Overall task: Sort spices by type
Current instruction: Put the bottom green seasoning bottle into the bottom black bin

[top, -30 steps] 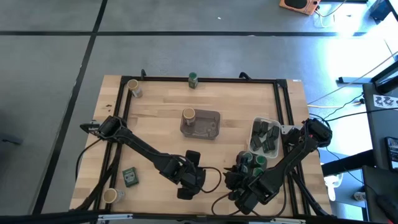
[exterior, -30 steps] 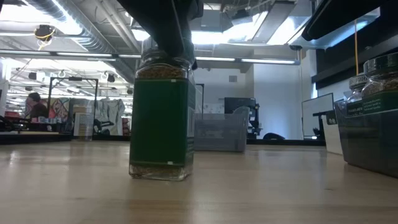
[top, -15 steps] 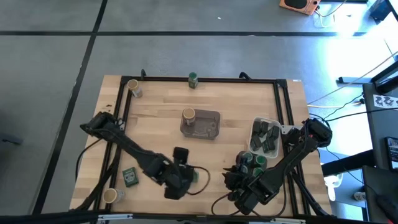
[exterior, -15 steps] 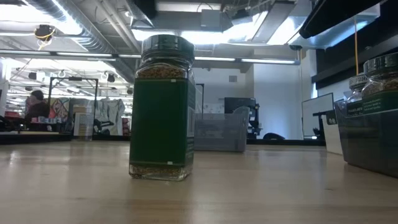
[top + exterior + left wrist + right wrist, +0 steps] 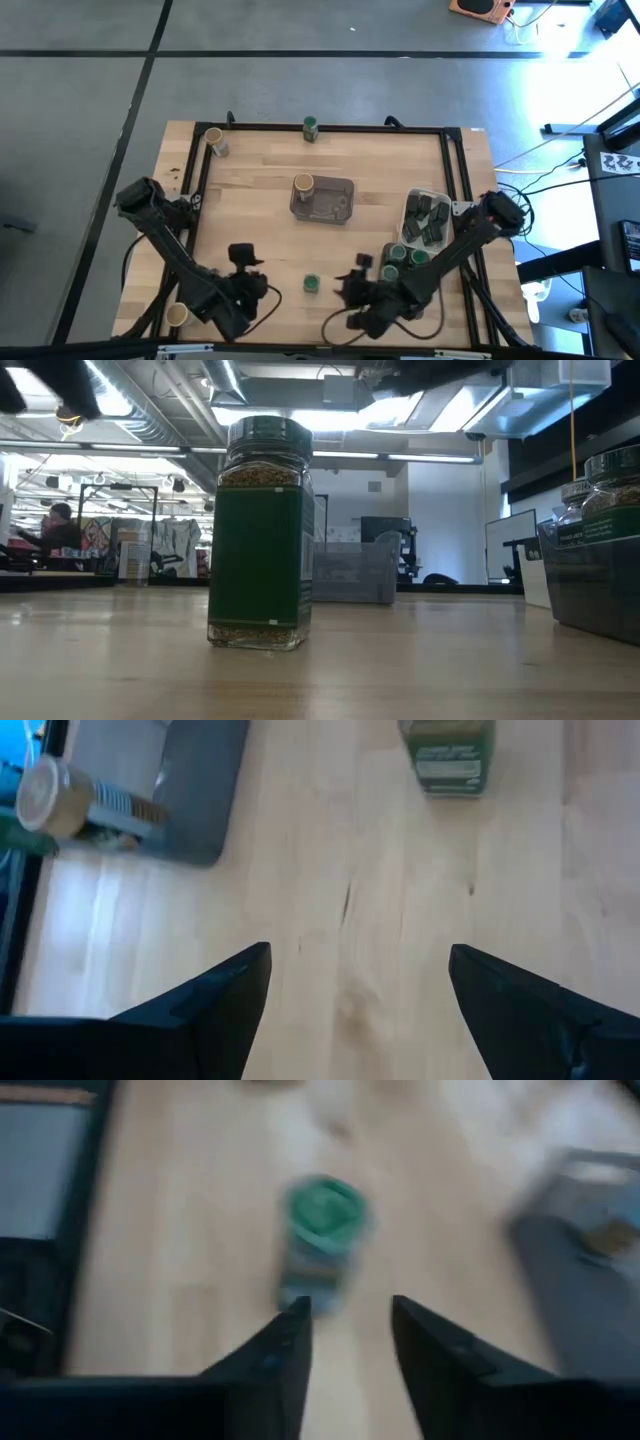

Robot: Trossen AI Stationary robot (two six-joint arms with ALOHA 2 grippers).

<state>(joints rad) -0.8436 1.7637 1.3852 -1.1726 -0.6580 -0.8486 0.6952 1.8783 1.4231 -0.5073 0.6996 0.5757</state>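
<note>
A green-lid spice jar [image 5: 311,285] stands upright on its base on the near middle of the table, large in the low view [image 5: 262,530]. My left gripper [image 5: 255,282] is open, left of the jar and apart from it; its wrist view [image 5: 358,955] shows the jar [image 5: 445,760] farther off. My right gripper [image 5: 350,287] is open, just right of the jar. In its wrist view [image 5: 348,1305] the jar [image 5: 322,1240] stands ahead of the fingertips, untouched.
A grey tray [image 5: 335,205] at mid-table holds a tan-lid jar [image 5: 303,185]. A white tray [image 5: 410,205] of dark tins and a dark tray [image 5: 392,250] of green-lid jars sit at the right. Loose jars stand at the far edge [image 5: 310,128], far left [image 5: 213,140] and near left [image 5: 178,315].
My left gripper has let go of the green-lid jar's top, leaving it standing where it was, and drawn back toward the table's left. My right gripper has moved left toward the jar.
</note>
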